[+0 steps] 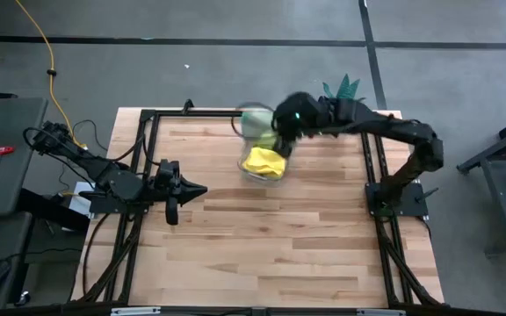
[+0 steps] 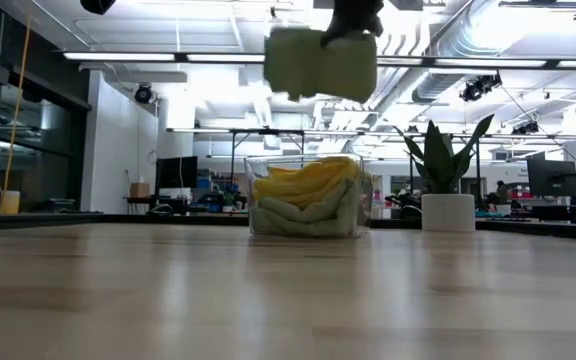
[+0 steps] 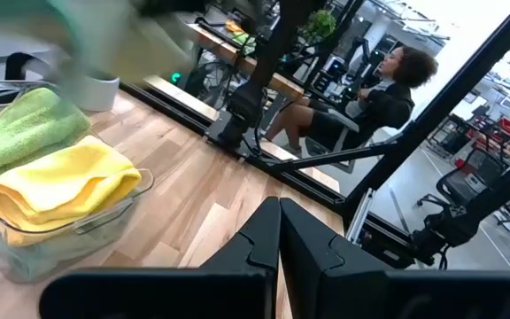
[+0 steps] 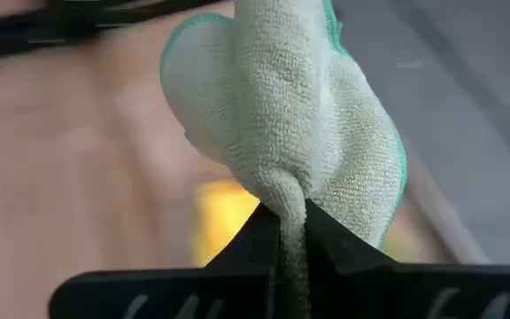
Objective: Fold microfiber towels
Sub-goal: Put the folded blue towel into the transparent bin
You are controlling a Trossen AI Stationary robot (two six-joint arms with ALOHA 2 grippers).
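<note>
The right gripper (image 4: 292, 232) pinches a pale mint green microfiber towel (image 4: 295, 115) between closed fingers, holding it in the air above the clear plastic bin (image 2: 306, 197), which stands near the middle of the table's far edge. The towel hangs bunched, apparently clear of the bin's contents, though motion blur softens its outline. Inside the bin lie folded towels: a bright yellow towel (image 3: 56, 186) on top, beside a lime green towel (image 3: 20, 133). A potted plant (image 2: 446, 180) stands at the wooden table's (image 1: 262, 246) far edge, toward the right corner. The left gripper (image 1: 198, 189) is held high near the table's left edge, fingers shut on nothing. A seated person (image 3: 374, 93) is visible beyond the table.
</note>
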